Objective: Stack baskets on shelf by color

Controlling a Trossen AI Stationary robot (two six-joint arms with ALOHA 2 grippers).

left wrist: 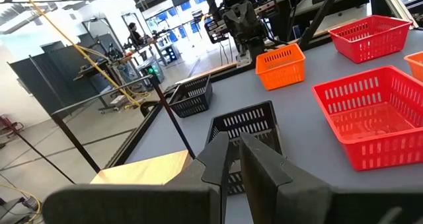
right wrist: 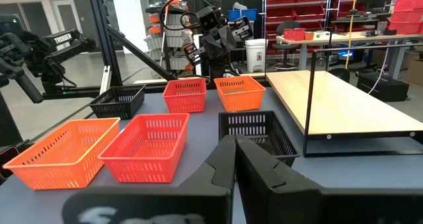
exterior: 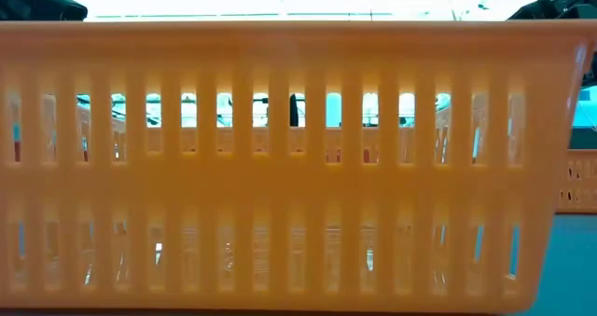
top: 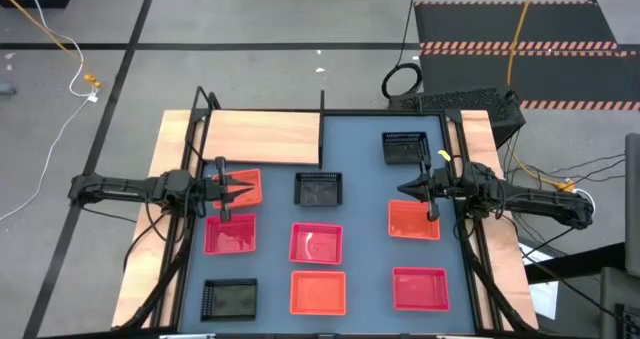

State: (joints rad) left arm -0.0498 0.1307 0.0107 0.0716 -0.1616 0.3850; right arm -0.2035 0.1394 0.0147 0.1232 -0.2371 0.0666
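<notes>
Baskets (top: 318, 243) all empty, shelf (top: 262, 137) bare

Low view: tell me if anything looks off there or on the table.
An orange basket stands right against the low camera and fills its picture, hiding the table behind. In the high view nothing looks tipped, spilled or broken: the baskets sit apart and upright, the shelf bare. Left pincer and right pincer hover shut.

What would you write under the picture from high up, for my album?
Nine baskets wait on the table beside the bare shelf, both claws hovering.
</notes>
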